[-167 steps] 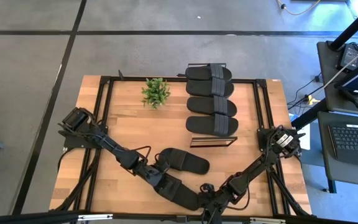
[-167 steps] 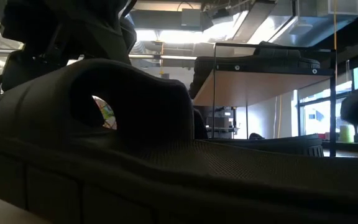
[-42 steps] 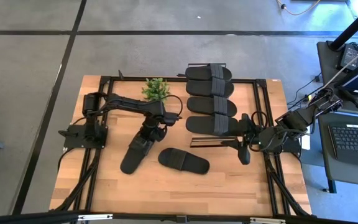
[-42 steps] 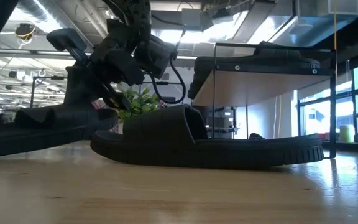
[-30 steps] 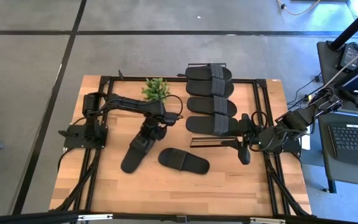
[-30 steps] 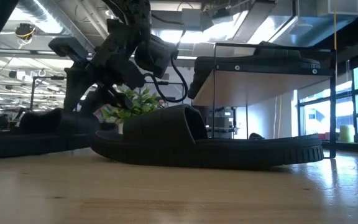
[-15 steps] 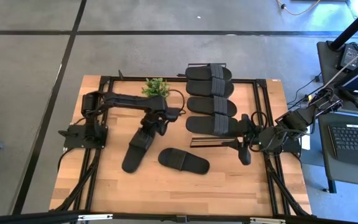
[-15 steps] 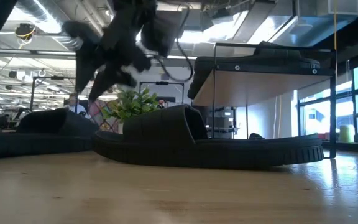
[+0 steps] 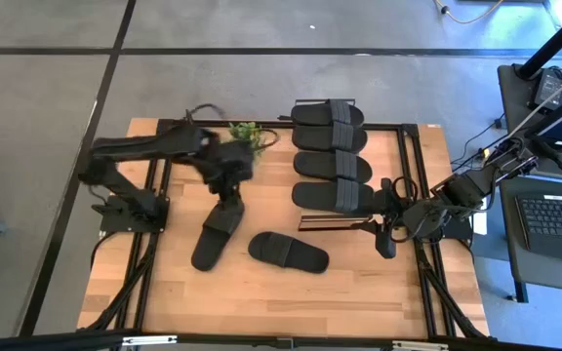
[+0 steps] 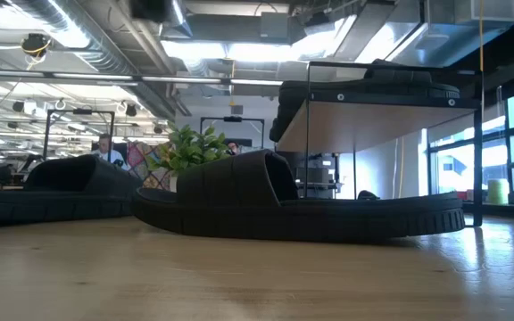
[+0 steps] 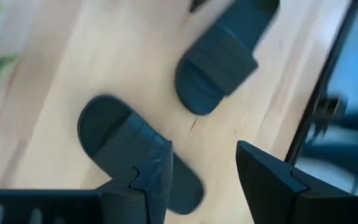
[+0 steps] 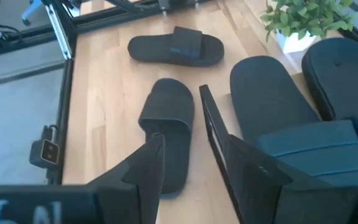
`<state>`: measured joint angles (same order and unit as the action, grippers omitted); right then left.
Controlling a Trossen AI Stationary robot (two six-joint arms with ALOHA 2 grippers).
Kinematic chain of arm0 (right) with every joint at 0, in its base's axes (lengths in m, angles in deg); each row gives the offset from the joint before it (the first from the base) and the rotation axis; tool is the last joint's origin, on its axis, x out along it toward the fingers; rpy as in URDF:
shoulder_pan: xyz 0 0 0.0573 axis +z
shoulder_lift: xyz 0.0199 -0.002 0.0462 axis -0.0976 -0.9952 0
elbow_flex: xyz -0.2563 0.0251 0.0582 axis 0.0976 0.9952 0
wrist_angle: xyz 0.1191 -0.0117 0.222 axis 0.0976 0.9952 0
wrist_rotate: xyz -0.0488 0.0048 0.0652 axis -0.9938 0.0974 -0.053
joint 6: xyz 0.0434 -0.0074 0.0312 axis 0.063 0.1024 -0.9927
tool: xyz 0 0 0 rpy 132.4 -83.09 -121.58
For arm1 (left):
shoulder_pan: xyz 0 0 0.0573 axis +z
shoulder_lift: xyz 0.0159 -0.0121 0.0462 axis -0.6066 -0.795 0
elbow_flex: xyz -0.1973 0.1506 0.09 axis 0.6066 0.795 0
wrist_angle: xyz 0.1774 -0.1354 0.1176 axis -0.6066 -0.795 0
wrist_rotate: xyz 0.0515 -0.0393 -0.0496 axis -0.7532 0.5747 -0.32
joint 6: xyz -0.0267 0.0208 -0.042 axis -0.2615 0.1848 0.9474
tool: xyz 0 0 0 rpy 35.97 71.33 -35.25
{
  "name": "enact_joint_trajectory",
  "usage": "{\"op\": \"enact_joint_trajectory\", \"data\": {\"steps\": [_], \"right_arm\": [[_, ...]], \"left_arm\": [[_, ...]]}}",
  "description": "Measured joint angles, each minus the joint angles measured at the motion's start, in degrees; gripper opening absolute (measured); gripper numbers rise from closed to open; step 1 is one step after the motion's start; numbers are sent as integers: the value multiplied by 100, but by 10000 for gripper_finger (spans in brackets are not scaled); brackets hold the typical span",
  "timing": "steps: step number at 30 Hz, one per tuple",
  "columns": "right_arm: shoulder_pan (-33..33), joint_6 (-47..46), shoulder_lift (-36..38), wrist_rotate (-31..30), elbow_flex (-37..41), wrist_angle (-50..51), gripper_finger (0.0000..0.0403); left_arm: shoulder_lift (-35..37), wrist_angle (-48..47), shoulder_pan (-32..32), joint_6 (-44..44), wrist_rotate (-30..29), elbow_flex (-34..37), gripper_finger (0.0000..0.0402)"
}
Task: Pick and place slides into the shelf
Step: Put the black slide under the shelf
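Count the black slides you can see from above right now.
6. Four slides lie side by side on the shelf. Two lie on the table: one below the left gripper, one in front of the shelf. None looks hidden.

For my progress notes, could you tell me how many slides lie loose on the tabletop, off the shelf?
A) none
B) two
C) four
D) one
B: one slide and a second slide lie on the bare tabletop, while the others sit on the shelf.
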<state>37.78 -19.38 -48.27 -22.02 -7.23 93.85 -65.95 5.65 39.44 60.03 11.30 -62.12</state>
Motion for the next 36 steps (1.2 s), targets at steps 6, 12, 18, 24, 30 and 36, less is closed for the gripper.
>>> {"op": "enact_joint_trajectory", "data": {"steps": [6, 12, 18, 24, 30, 36], "right_arm": [[-2, 424, -1, -5, 0, -10, 167], [-2, 609, -1, -5, 0, -15, 167], [-2, 636, -3, -5, 0, -10, 167], [-2, 813, -3, -4, 0, -8, 167], [-2, 913, -3, -4, 0, -5, 167], [-2, 906, -3, -4, 0, -1, 167]], "left_arm": [[660, -17, -1391, 2972, -1241, 63, 166], [453, -3, -2793, 5121, -2101, 344, 166], [-153, 50, -3795, 7234, -2267, 923, 166], [-756, 1148, -4321, 8541, -1685, 1570, 166], [-1231, 1904, -4569, 9509, -1213, 1932, 166], [-1526, 2017, -4722, 9947, -1019, 2109, 166]]}}
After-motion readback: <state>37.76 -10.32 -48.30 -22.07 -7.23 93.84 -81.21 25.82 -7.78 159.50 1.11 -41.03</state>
